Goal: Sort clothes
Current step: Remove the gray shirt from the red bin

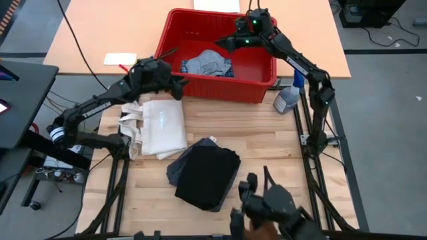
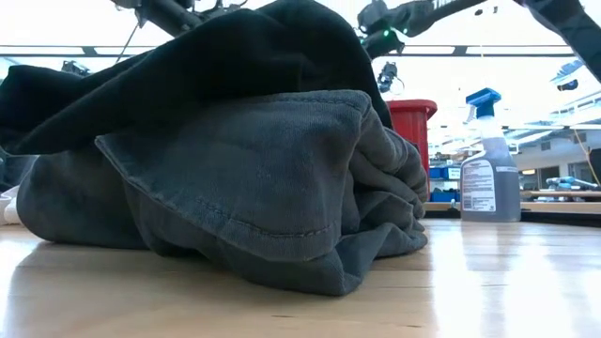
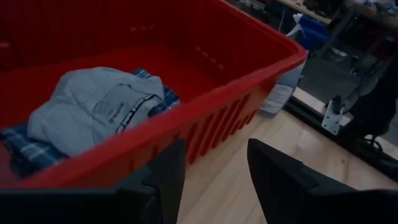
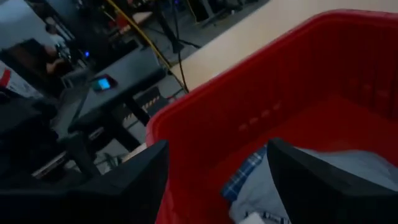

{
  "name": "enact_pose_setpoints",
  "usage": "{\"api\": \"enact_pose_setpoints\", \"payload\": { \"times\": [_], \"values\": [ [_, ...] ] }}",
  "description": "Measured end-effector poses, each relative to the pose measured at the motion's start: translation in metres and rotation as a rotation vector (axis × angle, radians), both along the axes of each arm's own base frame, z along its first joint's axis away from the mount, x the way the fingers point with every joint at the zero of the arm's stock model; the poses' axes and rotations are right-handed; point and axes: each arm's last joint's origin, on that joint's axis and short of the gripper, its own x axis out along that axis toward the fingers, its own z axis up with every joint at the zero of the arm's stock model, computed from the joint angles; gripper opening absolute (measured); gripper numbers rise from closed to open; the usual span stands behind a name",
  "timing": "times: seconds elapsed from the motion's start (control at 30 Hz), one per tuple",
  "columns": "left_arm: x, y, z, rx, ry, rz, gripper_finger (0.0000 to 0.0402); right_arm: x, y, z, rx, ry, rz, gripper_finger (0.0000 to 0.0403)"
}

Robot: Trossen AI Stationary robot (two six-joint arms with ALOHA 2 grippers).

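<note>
Seen from overhead: cream tote bag point(image 1: 159, 127) at center left of the table point(image 1: 267, 143), folded black piece point(image 1: 208, 175) over dark grey shorts point(image 1: 179, 167) at lower center. Seen from table height: the shorts' point(image 2: 235, 188) stitched hem filling the frame, spray bottle point(image 2: 488, 160) upright at right. Left gripper point(image 1: 179, 85) stretched from the left edge toward the front left corner of the red basket point(image 1: 223, 83), fingers point(image 3: 280, 180) spread, gripping nothing, just outside the basket wall point(image 3: 205, 118). Right gripper point(image 1: 227, 43) reaching in from the upper right over the basket's right rim, fingers point(image 4: 311, 180) apart and empty. Inside the basket: light grey garment point(image 3: 99, 106) bunched on top of blue-and-white plaid piece point(image 3: 25, 149).
</note>
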Motion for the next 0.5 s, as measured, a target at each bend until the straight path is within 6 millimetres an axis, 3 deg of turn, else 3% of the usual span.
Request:
{"api": "enact_pose_setpoints", "payload": {
  "times": [0.2, 0.4, 0.5],
  "values": [
    [-0.001, 0.028, 0.018, 0.041, -0.004, 0.009, 0.0176, 0.013, -0.029, -0.036, 0.033, 0.001, -0.041, 0.0277],
    [-0.008, 0.028, 0.034, 0.062, -0.015, -0.010, 0.0176, 0.014, -0.050, -0.051, 0.031, 0.026, -0.102, 0.0277],
    [-0.008, 0.028, 0.036, 0.075, -0.016, -0.011, 0.0176, 0.016, -0.066, -0.073, 0.059, 0.059, -0.120, 0.0277]
  ]
}}
